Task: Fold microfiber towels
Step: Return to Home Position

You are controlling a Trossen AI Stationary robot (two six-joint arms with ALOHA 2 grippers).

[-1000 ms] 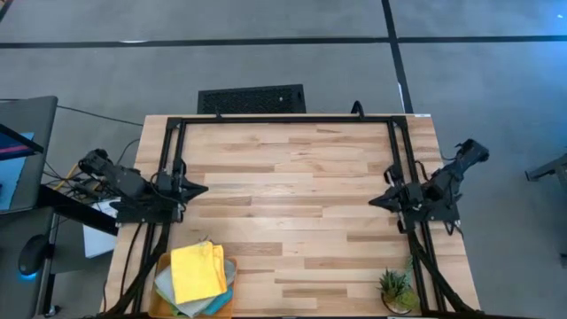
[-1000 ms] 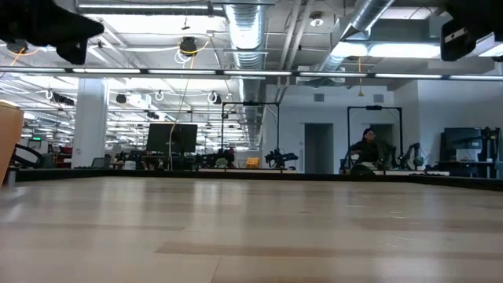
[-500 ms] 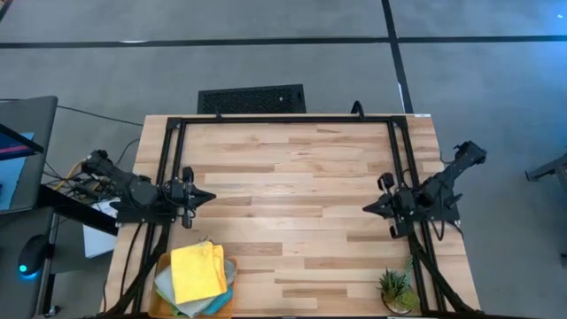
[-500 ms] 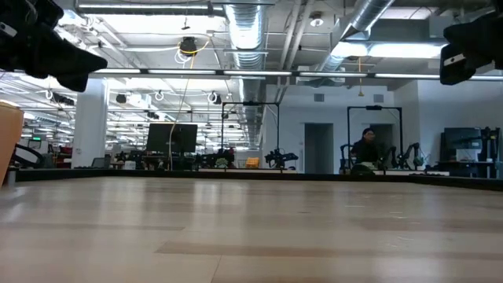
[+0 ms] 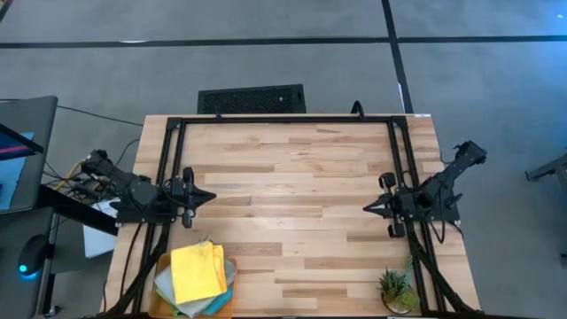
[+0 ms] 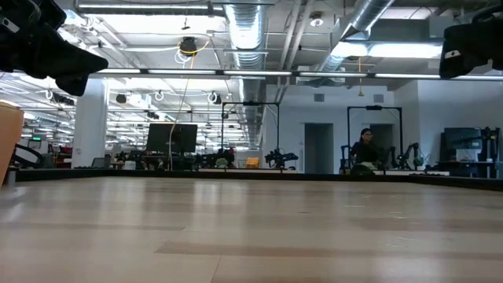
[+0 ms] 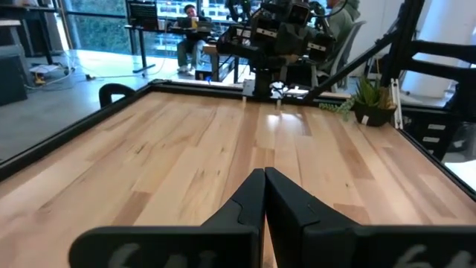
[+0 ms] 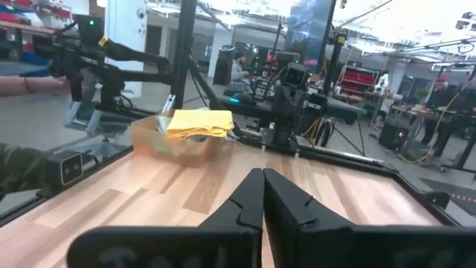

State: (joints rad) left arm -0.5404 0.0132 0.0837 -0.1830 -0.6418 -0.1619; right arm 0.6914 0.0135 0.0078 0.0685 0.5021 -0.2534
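The microfiber towels lie stacked in an orange tray (image 5: 163, 260) at the table's near left corner. A yellow towel (image 5: 197, 272) is on top, with a light grey one (image 5: 166, 287) and a teal one (image 5: 218, 304) showing under it. The right wrist view also shows the yellow towel (image 8: 199, 123). My left gripper (image 5: 211, 197) hovers shut at the table's left edge, pointing level toward the right, far of the tray. My right gripper (image 5: 365, 208) hovers at the right edge, pointing level toward the left, its fingers together (image 8: 262, 173). Neither holds anything.
A small potted plant (image 5: 396, 289) stands at the near right corner. A black frame (image 5: 283, 119) runs along the table's far, left and right sides. Bare wooden tabletop (image 5: 288, 204) lies between the two grippers. People sit in the room beyond the table.
Both grippers have sunk a little toward the table and rolled slightly about their pointing lines, then kept still. The towels have not moved.
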